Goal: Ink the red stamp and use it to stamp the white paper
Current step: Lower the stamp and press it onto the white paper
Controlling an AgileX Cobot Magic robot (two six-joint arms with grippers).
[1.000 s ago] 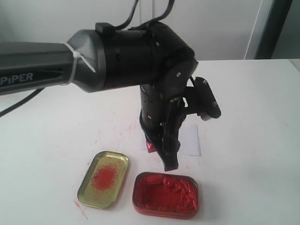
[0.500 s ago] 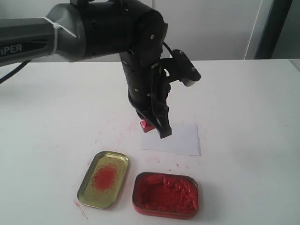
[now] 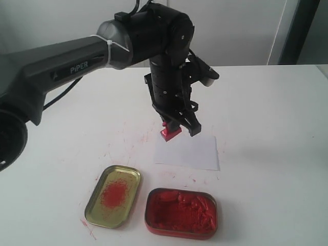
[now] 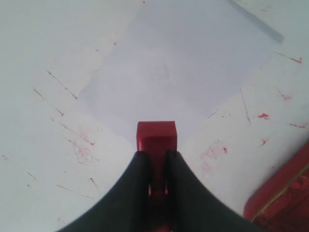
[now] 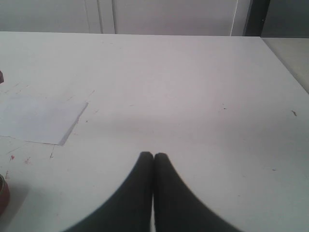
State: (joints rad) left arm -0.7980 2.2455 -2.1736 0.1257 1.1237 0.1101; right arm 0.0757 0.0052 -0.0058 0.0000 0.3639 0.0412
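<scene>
My left gripper (image 3: 180, 126) is shut on the red stamp (image 3: 171, 132), which hangs a little above the table over the near left corner of the white paper (image 3: 192, 152). In the left wrist view the stamp's square base (image 4: 156, 136) pokes out past my left gripper (image 4: 156, 153), with the white paper (image 4: 178, 72) spread beyond it. No red mark shows on the paper. My right gripper (image 5: 153, 155) is shut and empty above bare table, with the white paper (image 5: 36, 118) off to one side; it is out of the exterior view.
A red-paste tin (image 3: 181, 213) sits near the front edge, just in front of the paper. A gold tin with a red smear (image 3: 113, 196) lies to its left. Red specks mark the table (image 3: 266, 118) around the paper.
The left arm has carried the stamp from near the tins back and slightly right, to the paper's near left corner. Its grip is unchanged.
</scene>
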